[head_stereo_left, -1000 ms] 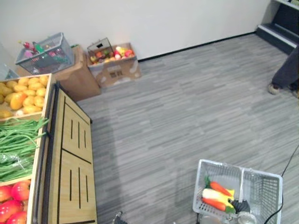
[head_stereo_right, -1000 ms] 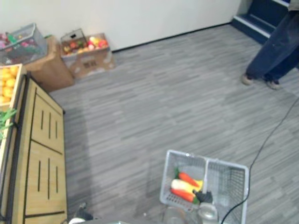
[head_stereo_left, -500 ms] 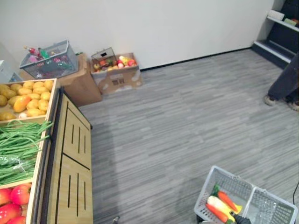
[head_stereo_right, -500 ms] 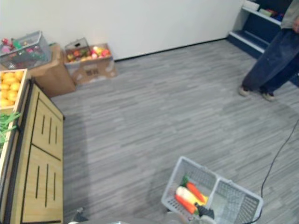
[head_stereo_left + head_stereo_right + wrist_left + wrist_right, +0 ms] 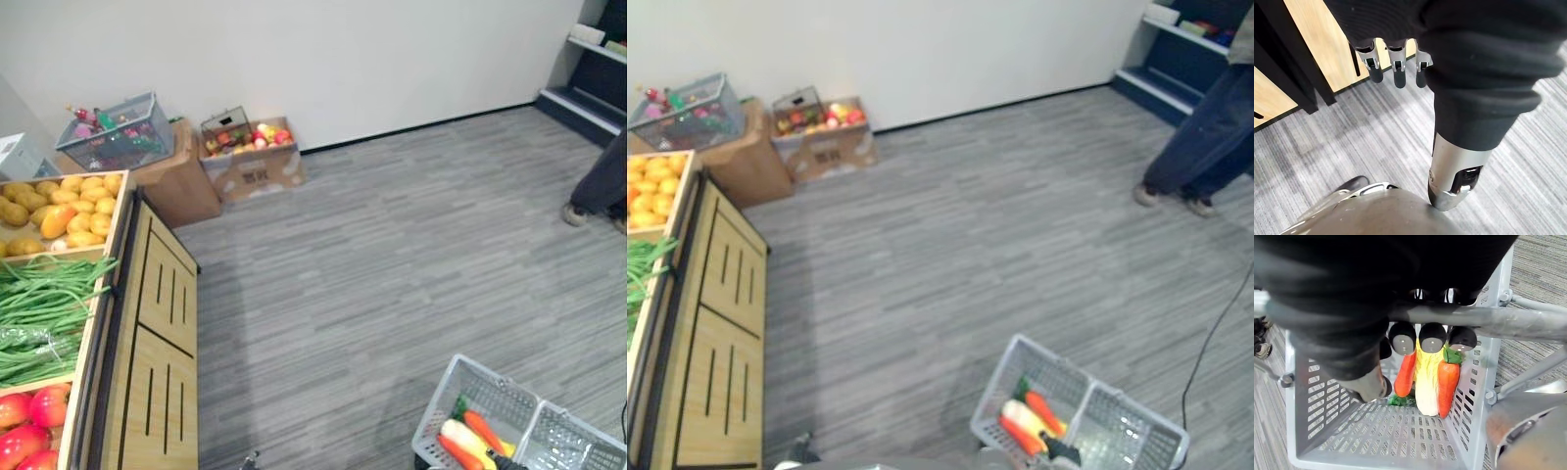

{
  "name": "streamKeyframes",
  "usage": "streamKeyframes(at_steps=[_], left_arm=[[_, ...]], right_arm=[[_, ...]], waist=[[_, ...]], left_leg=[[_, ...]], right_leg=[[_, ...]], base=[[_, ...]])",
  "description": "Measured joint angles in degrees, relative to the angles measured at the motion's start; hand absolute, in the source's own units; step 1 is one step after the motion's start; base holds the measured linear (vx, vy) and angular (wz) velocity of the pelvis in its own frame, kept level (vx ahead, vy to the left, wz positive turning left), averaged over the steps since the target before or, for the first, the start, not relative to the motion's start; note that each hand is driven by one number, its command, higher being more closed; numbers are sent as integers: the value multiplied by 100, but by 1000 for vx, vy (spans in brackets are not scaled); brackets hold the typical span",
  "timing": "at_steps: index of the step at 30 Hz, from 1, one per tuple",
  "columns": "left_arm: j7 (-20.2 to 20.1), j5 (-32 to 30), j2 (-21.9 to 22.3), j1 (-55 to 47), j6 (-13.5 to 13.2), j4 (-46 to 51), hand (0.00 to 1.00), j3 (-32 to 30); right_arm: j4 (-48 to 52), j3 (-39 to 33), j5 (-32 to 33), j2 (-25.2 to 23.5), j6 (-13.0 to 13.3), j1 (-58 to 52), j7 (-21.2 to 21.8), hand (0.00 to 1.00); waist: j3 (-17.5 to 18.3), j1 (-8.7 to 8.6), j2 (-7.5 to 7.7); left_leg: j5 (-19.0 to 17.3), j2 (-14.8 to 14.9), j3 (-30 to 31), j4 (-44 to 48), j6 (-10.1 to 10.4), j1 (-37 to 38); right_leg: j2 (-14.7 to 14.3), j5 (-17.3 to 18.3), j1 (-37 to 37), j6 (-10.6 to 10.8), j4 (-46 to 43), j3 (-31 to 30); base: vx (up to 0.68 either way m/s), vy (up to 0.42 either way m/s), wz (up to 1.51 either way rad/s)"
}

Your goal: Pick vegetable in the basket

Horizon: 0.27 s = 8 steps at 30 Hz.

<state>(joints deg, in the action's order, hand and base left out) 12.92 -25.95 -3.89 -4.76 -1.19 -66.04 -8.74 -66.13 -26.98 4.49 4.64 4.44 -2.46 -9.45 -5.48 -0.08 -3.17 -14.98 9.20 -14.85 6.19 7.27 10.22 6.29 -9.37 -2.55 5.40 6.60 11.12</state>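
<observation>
In the left eye view a grey plastic basket (image 5: 549, 423) is hanging low at the right above the grey plank floor, and two orange carrots (image 5: 482, 431) and a pale yellow vegetable (image 5: 462, 437) are lying together at its left end. A wooden produce stand (image 5: 157, 333) is running down the left side, carrying yellow-orange fruit (image 5: 59, 208), green beans (image 5: 44, 308) and red apples (image 5: 27, 423). By the far wall a cardboard box (image 5: 257, 168) of mixed produce is sitting beside a wire basket (image 5: 116, 132) of bottles. In the right eye view a person's legs (image 5: 1203, 142) in dark trousers are standing at the right edge, well apart from the grey basket. In the left wrist view the left hand (image 5: 1396, 68) is hanging beside the stand's wooden front, its fingers loose and holding nothing. In the right wrist view the right hand (image 5: 1432, 337) is curling its dark-tipped fingers round the basket's grey handle (image 5: 1513, 324), gripping it from above. Directly beneath, the pale vegetable is lying between the two carrots (green tops showing) against one slotted end wall.
</observation>
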Motion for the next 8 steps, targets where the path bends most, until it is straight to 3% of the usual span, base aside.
streamKeyframes(at_steps=[8], left_arm=[[-53,98,-13,-2,-2,-5,0,2]], right_arm=[[-10,6,-17,-12,-4,-2,7,100]], waist=[[14,-1,16]], left_leg=[[34,-15,102,3,9,-14]], right_leg=[[19,20,24,-3,0,97]], base=[[0,0,4]])
